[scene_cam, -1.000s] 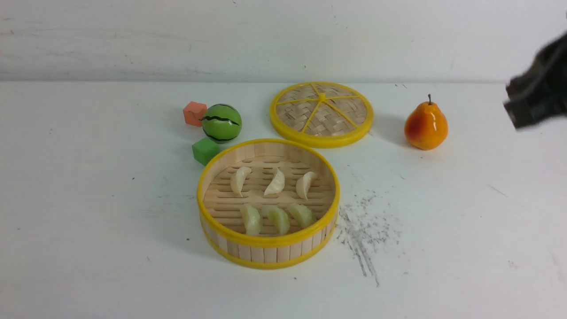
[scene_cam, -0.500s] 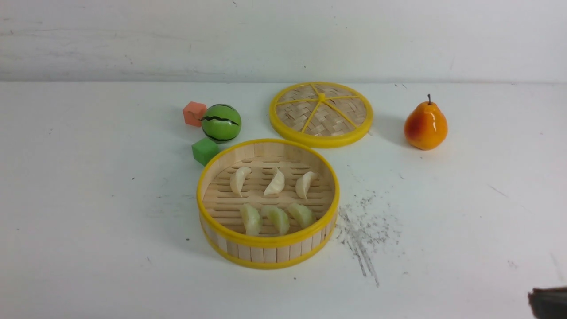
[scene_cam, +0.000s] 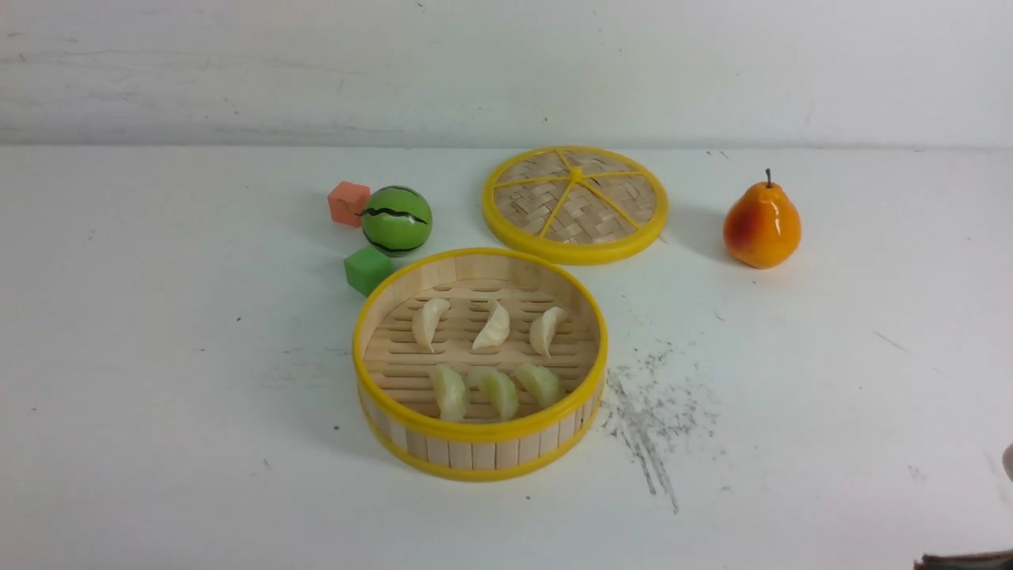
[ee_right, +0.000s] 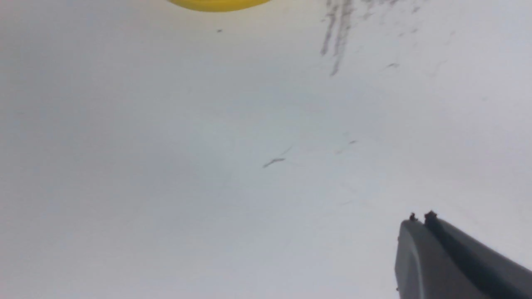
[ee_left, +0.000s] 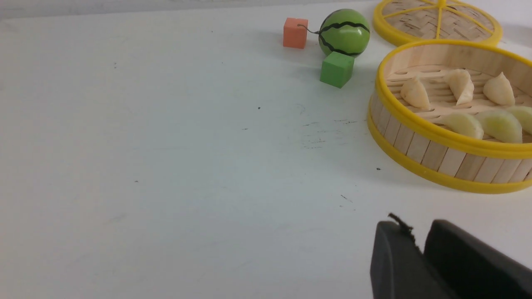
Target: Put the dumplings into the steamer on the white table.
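Observation:
The steamer (scene_cam: 479,431) stands mid-table on the white table (scene_cam: 158,356). Inside it lie the dumplings: three cream-white ones (scene_cam: 492,326) in the back row and three pale green ones (scene_cam: 498,392) in the front row. The left wrist view shows the steamer (ee_left: 436,135) with the same dumplings (ee_left: 461,85). My left gripper (ee_left: 415,232) hovers over bare table, short of the steamer, its fingertips a narrow gap apart with nothing between them. My right gripper (ee_right: 420,218) is shut and empty over bare table. Only a dark sliver of it (scene_cam: 965,560) shows at the front view's bottom right corner.
The flat woven lid (scene_cam: 574,203) lies behind the steamer. A toy pear (scene_cam: 761,224) stands at the back right. A watermelon ball (scene_cam: 396,219), an orange cube (scene_cam: 348,203) and a green cube (scene_cam: 367,269) sit behind the steamer on its left. Grey scratch marks (scene_cam: 653,416) lie to its right.
My right gripper dropped from the upper right of the front view to the bottom right corner, almost leaving the view. The steamer, dumplings and other objects stayed put.

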Tool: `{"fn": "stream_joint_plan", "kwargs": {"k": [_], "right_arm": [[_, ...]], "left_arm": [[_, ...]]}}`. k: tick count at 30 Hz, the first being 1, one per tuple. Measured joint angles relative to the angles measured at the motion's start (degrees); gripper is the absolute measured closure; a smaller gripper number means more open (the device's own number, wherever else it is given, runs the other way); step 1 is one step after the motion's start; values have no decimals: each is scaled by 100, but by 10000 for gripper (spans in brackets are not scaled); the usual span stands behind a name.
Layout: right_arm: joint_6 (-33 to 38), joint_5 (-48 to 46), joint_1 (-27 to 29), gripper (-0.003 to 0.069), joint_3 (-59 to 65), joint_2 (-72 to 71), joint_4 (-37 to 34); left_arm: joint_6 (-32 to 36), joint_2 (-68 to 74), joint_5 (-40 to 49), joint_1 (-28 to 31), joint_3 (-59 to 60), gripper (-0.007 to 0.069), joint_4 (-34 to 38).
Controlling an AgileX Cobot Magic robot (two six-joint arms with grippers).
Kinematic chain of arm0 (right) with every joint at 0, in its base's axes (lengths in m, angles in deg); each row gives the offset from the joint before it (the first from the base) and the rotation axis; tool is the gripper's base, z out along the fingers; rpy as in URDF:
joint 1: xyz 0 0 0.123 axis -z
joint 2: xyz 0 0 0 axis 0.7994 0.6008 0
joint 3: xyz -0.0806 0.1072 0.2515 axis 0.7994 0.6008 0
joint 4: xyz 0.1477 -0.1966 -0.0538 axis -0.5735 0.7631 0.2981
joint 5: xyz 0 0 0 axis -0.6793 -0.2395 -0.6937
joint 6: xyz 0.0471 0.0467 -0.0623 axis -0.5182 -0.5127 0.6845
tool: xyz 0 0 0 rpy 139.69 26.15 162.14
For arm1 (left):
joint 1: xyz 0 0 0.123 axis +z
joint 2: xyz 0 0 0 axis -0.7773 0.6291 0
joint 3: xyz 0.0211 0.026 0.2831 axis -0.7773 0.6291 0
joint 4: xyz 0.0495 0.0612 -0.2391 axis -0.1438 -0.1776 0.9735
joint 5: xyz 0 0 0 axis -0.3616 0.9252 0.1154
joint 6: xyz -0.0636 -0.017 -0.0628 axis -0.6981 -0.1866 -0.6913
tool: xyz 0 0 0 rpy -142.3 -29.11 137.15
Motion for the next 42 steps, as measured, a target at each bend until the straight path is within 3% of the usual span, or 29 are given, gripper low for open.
{"fn": "stream_joint_plan", "kwargs": {"k": [6, 10, 14, 15, 21, 27, 42], "right_arm": [[0, 1201, 75, 666, 549, -970, 1411], [0, 2257, 697, 664, 1309, -2135, 1886], [0, 2819, 1429, 663, 2107, -3080, 1639], [32, 2952, 1827, 663, 2505, -3502, 1334], [438, 2594, 2590, 663, 3168, -3941, 244], [520, 1903, 2703, 663, 3152, -3941, 25], [551, 1821, 2703, 650, 3135, -3941, 25]], "left_arm": [[0, 0, 0, 0, 0, 509, 0], [0, 0, 0, 0, 0, 503, 0], [0, 0, 0, 0, 0, 502, 0], [0, 0, 0, 0, 0, 498, 0], [0, 0, -3, 0, 0, 494, 0], [0, 0, 2, 0, 0, 491, 0], [0, 0, 2, 0, 0, 476, 0]]}}
